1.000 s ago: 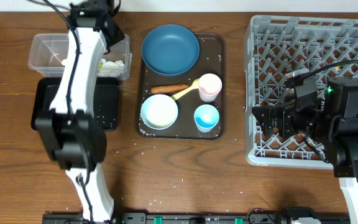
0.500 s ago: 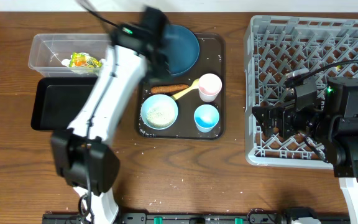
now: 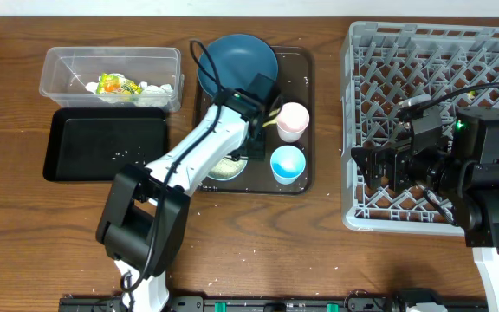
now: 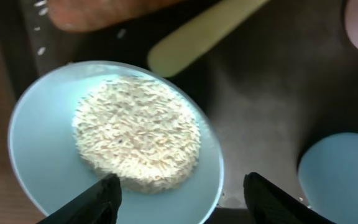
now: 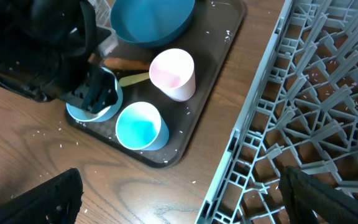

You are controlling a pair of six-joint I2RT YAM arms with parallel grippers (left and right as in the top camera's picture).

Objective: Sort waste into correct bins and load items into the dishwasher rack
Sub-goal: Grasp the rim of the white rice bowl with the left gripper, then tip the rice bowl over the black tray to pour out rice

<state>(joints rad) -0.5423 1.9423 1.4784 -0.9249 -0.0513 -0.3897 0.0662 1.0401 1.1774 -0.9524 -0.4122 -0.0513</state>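
Observation:
My left gripper (image 4: 182, 199) is open and empty, low over the pale blue bowl (image 4: 36, 155), which holds white rice (image 4: 138, 134). The bowl sits on the brown serving tray (image 3: 306, 104) with the dark blue plate (image 3: 237, 62), pink cup (image 3: 292, 120), light blue cup (image 3: 288, 163), yellow spoon (image 4: 204, 34) and sausage stick (image 5: 126, 63). The clear tub (image 3: 68, 61) holds the yellow-green wrapper (image 3: 117, 85) and white paper scraps (image 3: 156, 87). The black tray (image 3: 106, 143) lies beside it. My right gripper (image 5: 179, 199) is open and empty at the left edge of the grey rack (image 3: 431, 69).
Loose rice grains are scattered on the wooden table in front of the serving tray (image 3: 232, 251) and on the black tray. The left arm lies across the serving tray's left half and hides part of the bowl in the overhead view.
The left arm swung right from over the clear tub to the bowl on the serving tray. The wrapper now lies in the tub. The right arm has not moved.

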